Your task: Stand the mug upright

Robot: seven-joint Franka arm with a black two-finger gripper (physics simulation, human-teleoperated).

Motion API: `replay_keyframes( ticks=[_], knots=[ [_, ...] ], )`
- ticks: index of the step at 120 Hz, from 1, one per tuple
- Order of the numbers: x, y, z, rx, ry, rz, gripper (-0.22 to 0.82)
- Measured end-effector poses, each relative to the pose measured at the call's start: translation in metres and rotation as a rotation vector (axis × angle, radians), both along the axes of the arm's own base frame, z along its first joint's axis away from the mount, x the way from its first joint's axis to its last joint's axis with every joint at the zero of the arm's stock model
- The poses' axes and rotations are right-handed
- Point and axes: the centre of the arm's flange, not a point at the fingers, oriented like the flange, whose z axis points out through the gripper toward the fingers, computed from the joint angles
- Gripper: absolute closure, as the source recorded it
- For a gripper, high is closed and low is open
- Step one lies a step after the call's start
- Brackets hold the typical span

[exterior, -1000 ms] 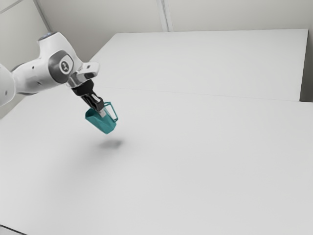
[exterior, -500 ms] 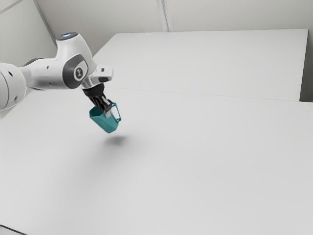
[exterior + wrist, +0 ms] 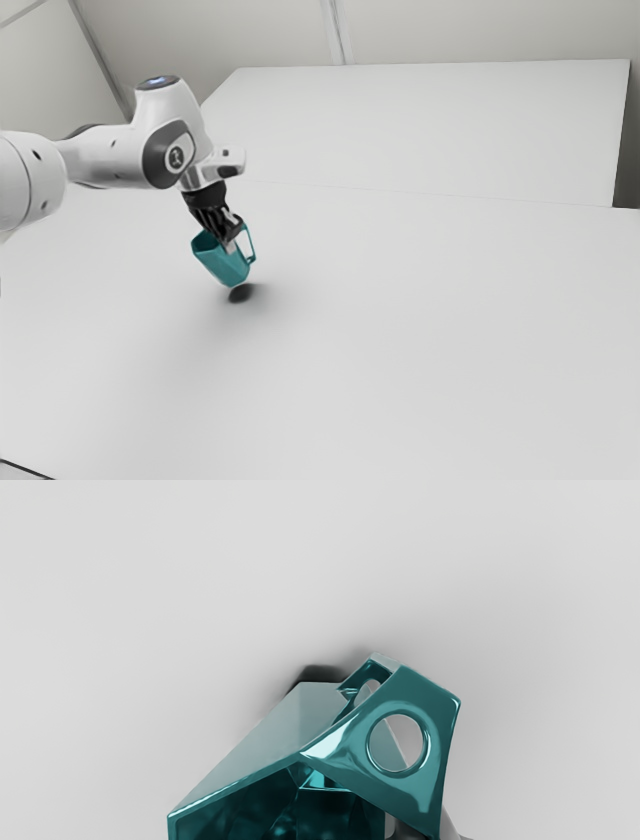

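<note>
In the exterior view my gripper (image 3: 231,245) is shut on the teal angular mug (image 3: 222,264), gripping its wall close to the handle. The mug leans, its mouth toward the exterior view's upper left and its base lowest, just over a small dark shadow; whether the base touches the table (image 3: 420,330) I cannot tell. From the wrist view, the mug (image 3: 280,720) shows its dark inside and its handle with a round hole. Part of a grey finger (image 3: 450,824) shows beside the handle; the rest of the grip is hidden.
The white tabletop extends toward the exterior view's right and front. Behind it, past a thin seam, lies another pale flat surface (image 3: 430,130), with a light wall (image 3: 480,30) beyond. A dark line crosses the near left corner.
The arm has carried the mug toward the exterior view's right and, lately, lower. Its shadow has grown darker and smaller and now lies close under the base. The mug remains held and tilted.
</note>
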Motion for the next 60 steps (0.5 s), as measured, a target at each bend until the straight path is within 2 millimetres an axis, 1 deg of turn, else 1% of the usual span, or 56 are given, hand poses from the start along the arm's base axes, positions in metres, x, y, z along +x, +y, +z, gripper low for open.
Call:
replay_keyframes(
  ticks=[25,60],
  knots=[
    [0.003,-0.004,-0.015,0.003,0.020,0.017,0.79],
    [0.007,-0.005,-0.031,0.001,0.040,0.042,0.79]
  ],
)
